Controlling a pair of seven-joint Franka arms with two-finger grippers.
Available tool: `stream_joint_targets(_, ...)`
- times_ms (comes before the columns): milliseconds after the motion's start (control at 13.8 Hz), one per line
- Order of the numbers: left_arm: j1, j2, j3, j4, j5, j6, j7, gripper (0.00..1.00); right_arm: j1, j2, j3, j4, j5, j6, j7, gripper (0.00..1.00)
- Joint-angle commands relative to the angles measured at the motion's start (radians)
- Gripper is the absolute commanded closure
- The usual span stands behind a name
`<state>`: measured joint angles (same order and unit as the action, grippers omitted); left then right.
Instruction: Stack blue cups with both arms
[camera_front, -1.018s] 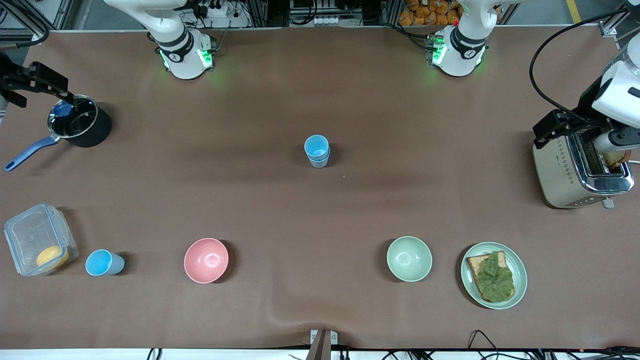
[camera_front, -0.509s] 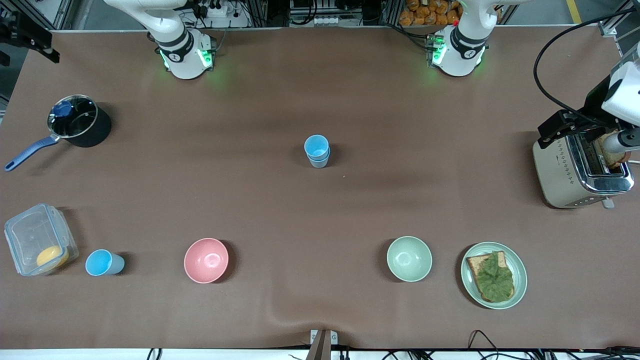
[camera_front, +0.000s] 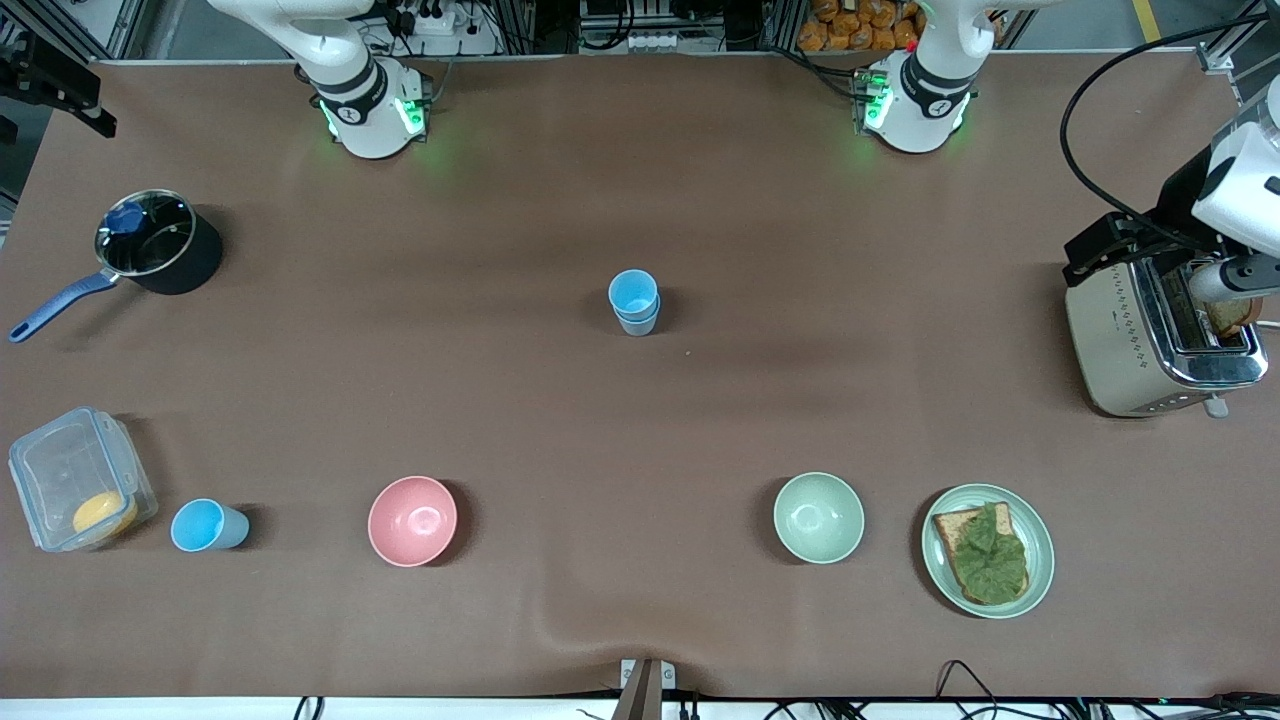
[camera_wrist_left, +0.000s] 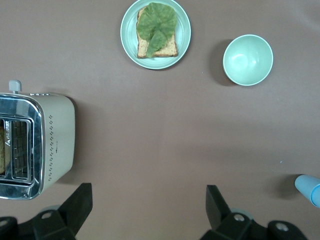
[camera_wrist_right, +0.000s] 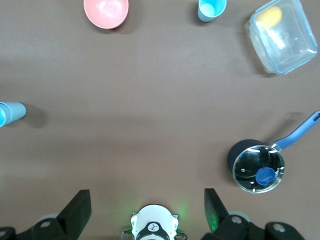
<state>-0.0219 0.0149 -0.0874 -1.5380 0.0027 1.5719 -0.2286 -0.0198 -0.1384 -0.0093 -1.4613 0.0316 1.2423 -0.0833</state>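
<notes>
Two blue cups (camera_front: 634, 302) stand nested as one stack in the middle of the table; the stack also shows at the edge of the left wrist view (camera_wrist_left: 309, 188) and of the right wrist view (camera_wrist_right: 11, 113). A single blue cup (camera_front: 205, 526) stands upright beside the clear container, near the front camera at the right arm's end; it also shows in the right wrist view (camera_wrist_right: 211, 9). My right gripper (camera_front: 55, 85) is high over the table's corner by the pot, open and empty (camera_wrist_right: 146, 207). My left gripper (camera_front: 1108, 250) is high over the toaster, open and empty (camera_wrist_left: 148, 207).
A pink bowl (camera_front: 412, 520), a pale green bowl (camera_front: 818, 517) and a plate (camera_front: 1040, 560) with toast and lettuce line the near edge. A clear container (camera_front: 70, 480) holds something yellow. A lidded black pot (camera_front: 160, 245) and a toaster (camera_front: 1140, 350) stand at the two ends.
My right gripper has risen from over the pot to the table's corner. My left gripper has shifted a little over the toaster. The cups have not moved.
</notes>
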Motion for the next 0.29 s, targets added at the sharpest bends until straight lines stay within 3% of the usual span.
stream_joint_targets(0, 0.002, -0.032, 0.005, 0.004, -0.024, -0.033, 0.02, 0.0, -0.015, 0.009, 0.006, -0.01, 0.021, 0.029, -0.004, 0.0)
stream_joint_targets(218, -0.001, -0.038, 0.003, 0.006, -0.023, -0.033, 0.017, 0.0, -0.014, 0.039, 0.006, -0.008, 0.013, 0.051, -0.004, 0.0)
